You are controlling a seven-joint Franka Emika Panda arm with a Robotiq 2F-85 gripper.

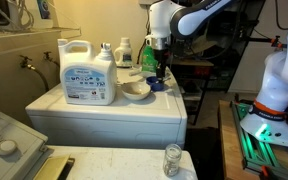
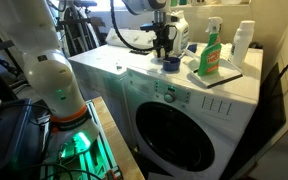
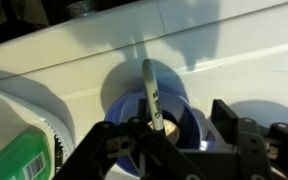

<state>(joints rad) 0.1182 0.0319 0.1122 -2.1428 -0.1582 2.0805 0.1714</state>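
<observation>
A small blue cup (image 3: pixel 187 104) stands on the white top of a washing machine (image 3: pixel 244 60). A white marker (image 3: pixel 151 88) leans upright inside it. My gripper (image 3: pixel 174 142) hangs just above the cup with one black finger over the cup's mouth and the other outside its rim, open and holding nothing. In both exterior views the gripper (image 1: pixel 159 62) (image 2: pixel 164 44) points straight down over the blue cup (image 1: pixel 157 85) (image 2: pixel 171 63). The marker is too small to make out there.
A white bowl (image 1: pixel 136 91) sits beside the cup, and a large white detergent jug (image 1: pixel 89 70) stands behind it. A green spray bottle (image 2: pixel 212 55) and a white bottle (image 2: pixel 244 40) stand on a white surface. The washer's front edge (image 2: pixel 134 85) is close.
</observation>
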